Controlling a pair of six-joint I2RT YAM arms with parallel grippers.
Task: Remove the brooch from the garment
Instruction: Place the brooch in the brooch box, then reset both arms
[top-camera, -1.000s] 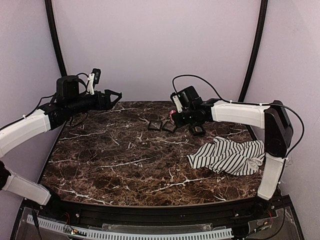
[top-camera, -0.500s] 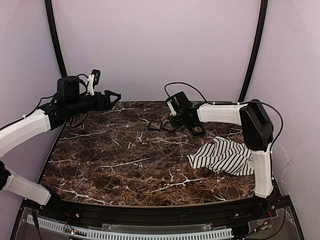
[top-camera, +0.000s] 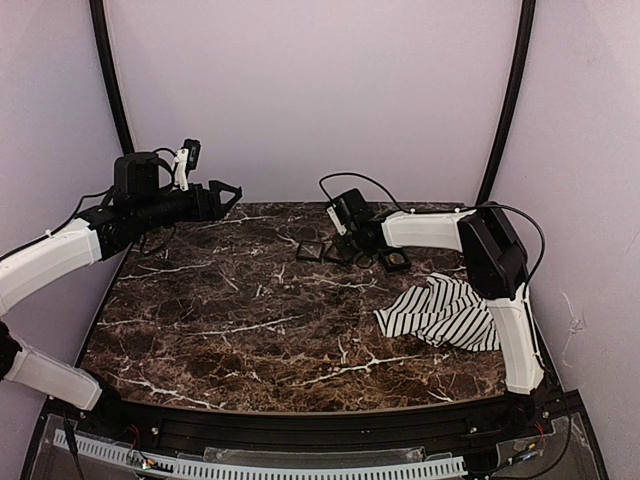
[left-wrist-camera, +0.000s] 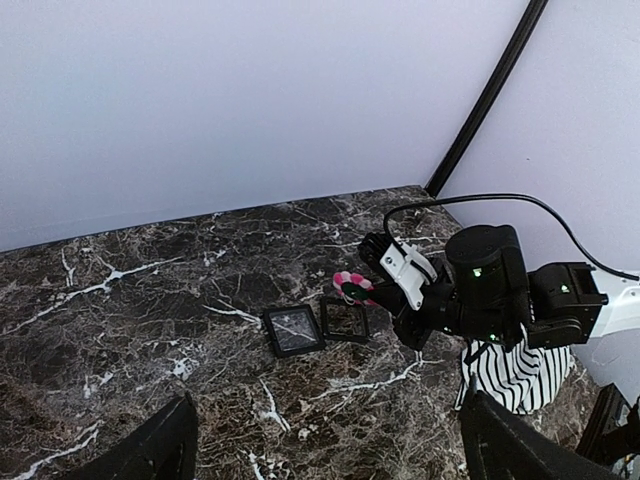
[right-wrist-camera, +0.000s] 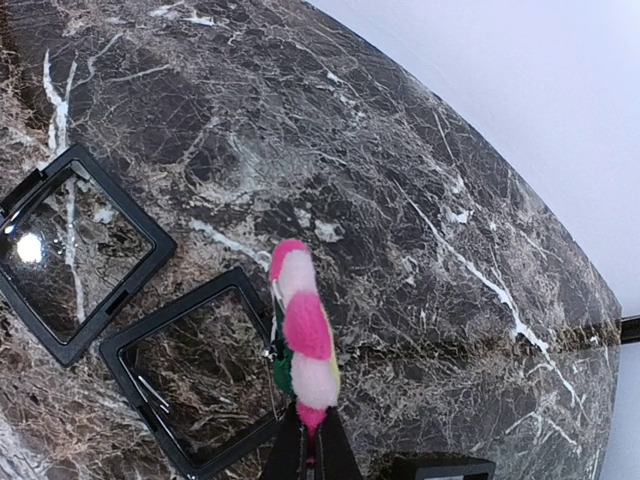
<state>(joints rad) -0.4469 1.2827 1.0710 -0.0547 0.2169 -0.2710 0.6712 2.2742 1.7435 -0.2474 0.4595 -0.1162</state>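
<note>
The brooch (right-wrist-camera: 305, 335), pink and white petals round a green centre, is pinched edge-on in my right gripper (right-wrist-camera: 312, 440), which is shut on its lower petal. It hangs just above the marble table near a black square frame, and it also shows in the left wrist view (left-wrist-camera: 352, 287). In the top view my right gripper (top-camera: 345, 238) reaches to the back centre; the brooch is too small to make out there. The striped garment (top-camera: 450, 312) lies crumpled at the right, apart from the brooch. My left gripper (top-camera: 232, 190) is open, empty and raised at the back left.
Two black square frames (right-wrist-camera: 70, 250) (right-wrist-camera: 200, 370) lie side by side near the brooch, and a third (top-camera: 397, 261) lies to their right. The back wall stands close behind. Black posts rise at both back corners.
My right arm has swung left and back, keeping the brooch near the two left frames. The garment and left arm have not moved.
</note>
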